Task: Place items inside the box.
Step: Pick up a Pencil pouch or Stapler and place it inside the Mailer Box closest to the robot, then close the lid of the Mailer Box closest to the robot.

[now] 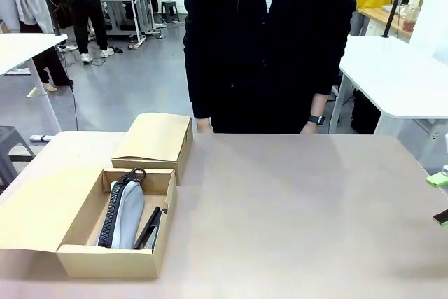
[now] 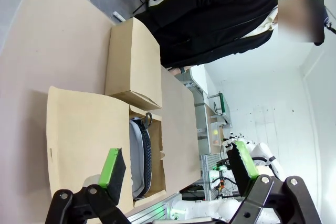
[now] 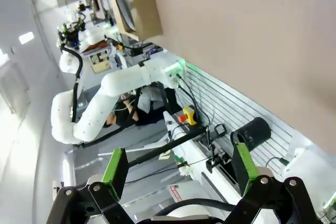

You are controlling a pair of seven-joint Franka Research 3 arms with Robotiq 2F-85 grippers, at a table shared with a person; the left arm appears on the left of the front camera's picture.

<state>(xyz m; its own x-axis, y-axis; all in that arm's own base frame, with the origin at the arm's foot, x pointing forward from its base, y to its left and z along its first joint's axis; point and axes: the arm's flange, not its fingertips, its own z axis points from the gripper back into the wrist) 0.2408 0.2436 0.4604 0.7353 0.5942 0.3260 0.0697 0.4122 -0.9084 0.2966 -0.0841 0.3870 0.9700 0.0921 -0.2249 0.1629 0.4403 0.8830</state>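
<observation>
An open cardboard box (image 1: 105,262) stands at the table's near left. Inside it lies a grey zip pouch (image 1: 127,213) with a dark zipper edge, and beside that a slim black item (image 1: 149,230) that I cannot name. In the left wrist view my left gripper (image 2: 177,165) hangs open off to the side of the box (image 2: 79,129), nothing between its green pads, with the pouch (image 2: 137,153) beyond. At the right edge of the front view my right gripper (image 1: 439,197) peeks in just off the table. The right wrist view shows the right gripper (image 3: 179,166) open and empty.
A closed cardboard box or lid (image 1: 155,139) sits just behind the open box. A person in black stands at the far edge, with a hand (image 1: 204,125) and the other hand (image 1: 310,128) near the table. My left arm (image 3: 105,103) shows beyond the table edge.
</observation>
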